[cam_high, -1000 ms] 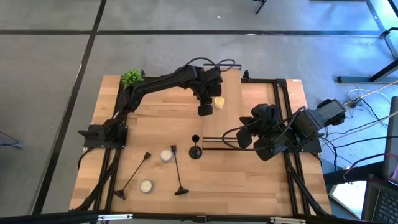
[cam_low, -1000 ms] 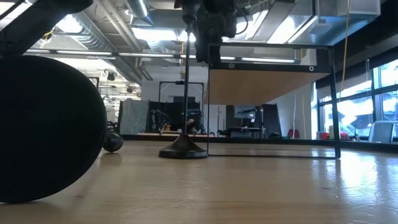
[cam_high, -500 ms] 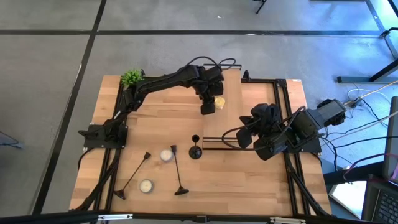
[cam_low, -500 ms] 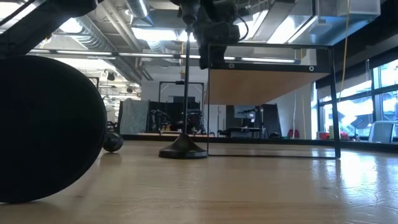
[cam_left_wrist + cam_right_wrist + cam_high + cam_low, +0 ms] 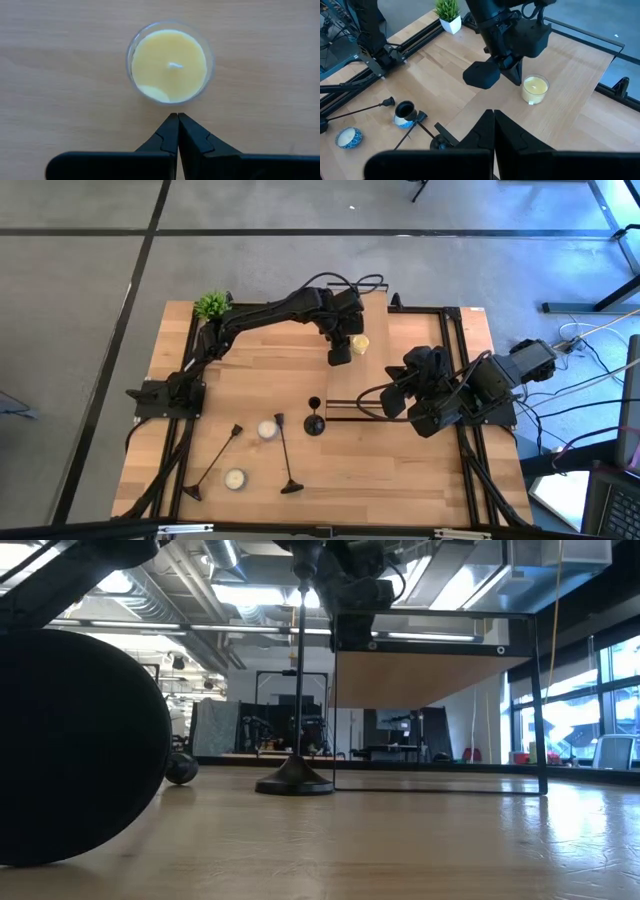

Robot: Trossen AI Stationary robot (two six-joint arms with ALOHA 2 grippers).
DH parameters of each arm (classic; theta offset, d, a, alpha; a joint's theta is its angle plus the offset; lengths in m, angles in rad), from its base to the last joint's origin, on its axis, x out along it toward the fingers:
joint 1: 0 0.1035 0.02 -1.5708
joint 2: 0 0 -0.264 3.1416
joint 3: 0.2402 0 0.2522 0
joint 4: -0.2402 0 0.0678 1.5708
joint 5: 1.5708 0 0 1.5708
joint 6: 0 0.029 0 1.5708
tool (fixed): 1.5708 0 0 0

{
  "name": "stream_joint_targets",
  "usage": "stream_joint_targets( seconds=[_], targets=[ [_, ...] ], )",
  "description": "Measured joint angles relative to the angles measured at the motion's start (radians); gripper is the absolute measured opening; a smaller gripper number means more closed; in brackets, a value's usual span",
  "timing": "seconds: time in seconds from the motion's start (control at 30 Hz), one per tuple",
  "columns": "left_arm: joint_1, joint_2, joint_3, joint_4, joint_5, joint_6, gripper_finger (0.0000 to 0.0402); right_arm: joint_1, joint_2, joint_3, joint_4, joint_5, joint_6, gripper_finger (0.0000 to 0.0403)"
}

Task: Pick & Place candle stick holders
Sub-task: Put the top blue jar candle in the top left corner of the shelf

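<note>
Left hand [image 5: 174, 120], pinched closed and empty, hangs beside the yellow candle [image 5: 169, 65]; right hand [image 5: 493, 116] also closed; no writing legible.

High view: straight down over the whole pale wooden table [image 5: 260, 380], both arms included. Low view: at tabletop height, level across the boards toward the room, a round black metal holder base [image 5: 70, 745] looming very near at 9 o'clock. Left wrist view: close and straight down on a yellow candle in a clear glass cup [image 5: 169, 65]. Right wrist view: higher, slanting across the table. Shared by both wrist views and the high view: that candle.
</note>
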Motion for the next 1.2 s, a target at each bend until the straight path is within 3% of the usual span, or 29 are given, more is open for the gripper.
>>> stream_joint_targets(
  seconds=[0.3,0.57,0.9,1.07,1.2],
  targets=[
    [0.014,-0.030,0.056,-0.211,-0.021,-0.029,0.0001,-0.002,0.000,0.000,0.000,0.008,0.000,0.0000],
    [0.007,-0.160,0.096,-0.310,-0.022,-0.148,0.0001,-0.004,-0.002,0.000,0.007,0.008,-0.041,0.0000],
    [-0.016,-0.295,0.097,-0.424,-0.080,-0.310,0.0001,-0.028,-0.003,0.000,0.194,-0.168,-0.442,0.0000],
    [-0.081,-0.318,0.097,-0.482,-0.163,-0.446,0.0001,-0.036,-0.015,0.000,0.261,-0.220,-0.615,0.0000],
    [-0.164,-0.348,0.097,-0.480,-0.201,-0.606,0.0001,-0.030,-0.050,0.000,0.280,-0.222,-0.665,0.0000]
  ],
)
